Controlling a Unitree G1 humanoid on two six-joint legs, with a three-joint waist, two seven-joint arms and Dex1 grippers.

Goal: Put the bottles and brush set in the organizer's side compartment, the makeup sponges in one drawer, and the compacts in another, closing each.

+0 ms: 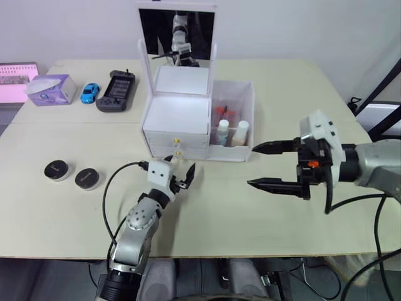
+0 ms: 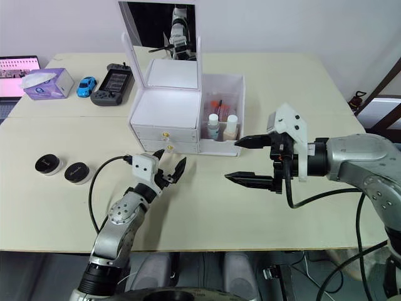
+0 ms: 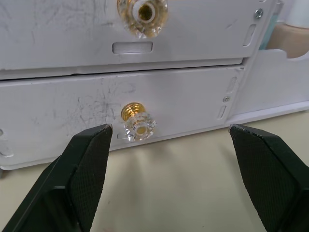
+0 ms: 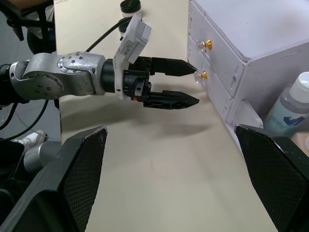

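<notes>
From the head, the left tool [image 1: 182,177] is open just in front of the organizer [image 1: 177,122], nearer its drawers than the open right tool [image 1: 270,165]; both compacts [image 1: 71,174] sit far to its left on the surface [image 1: 250,219]. At the left wrist, the lower drawer's gold knob [image 3: 137,122] sits straight ahead, between the wide-apart fingers [image 3: 82,164]

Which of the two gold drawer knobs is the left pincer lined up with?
The lower knob: it sits between the open left pincer fingers, just ahead of the tips. The upper knob is well above them.
</notes>
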